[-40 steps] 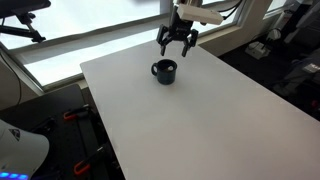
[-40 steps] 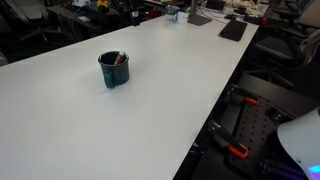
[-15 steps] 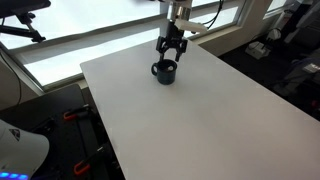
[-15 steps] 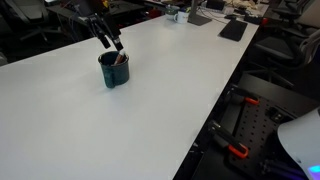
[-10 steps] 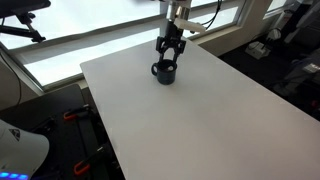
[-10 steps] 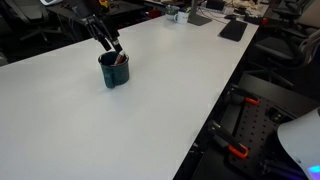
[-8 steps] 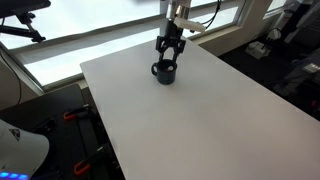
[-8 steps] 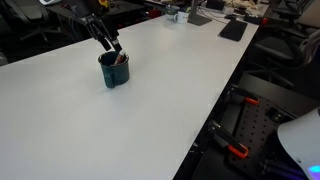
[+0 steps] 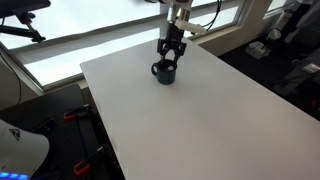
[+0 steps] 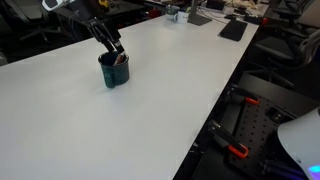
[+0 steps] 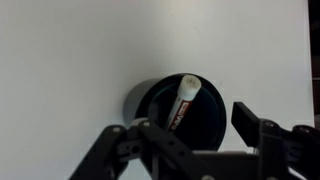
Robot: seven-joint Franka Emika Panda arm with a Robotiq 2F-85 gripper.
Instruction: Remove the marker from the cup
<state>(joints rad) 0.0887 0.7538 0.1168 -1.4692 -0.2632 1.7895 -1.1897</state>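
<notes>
Marker [image 11: 185, 101] is in the cup [image 11: 150, 106], leaning against the rim, and the wrist view looks almost straight down on it: a pale barrel with reddish lettering and its light cap end resting at the far edge of the dark opening. The cup stands upright on the white table [image 11: 80, 50].

In that same view the gripper [image 11: 186, 126] comes in from the bottom, and its two black fingers [image 11: 252, 118] are spread wide, one over the cup's opening, one outside the cup and neither touching the marker. So the jaws are apart and holding nothing.

In an exterior view the gripper [image 9: 170, 54] hangs just above the cup [image 9: 164, 72], fingers pointing down at the opening, with the arm [image 9: 178, 15] rising out of the top of the picture. The cup sits near the far end of the table [image 9: 200, 110], towards the window side.

In an exterior view from the opposite end, the gripper [image 10: 113, 47] slants in over the cup [image 10: 112, 74], its tips right at the rim. A bit of the marker [image 10: 121, 58] shows reddish inside the opening. How deep the fingertips reach into the cup, I cannot tell. The table [image 10: 120, 130] around the cup is plain white.
</notes>
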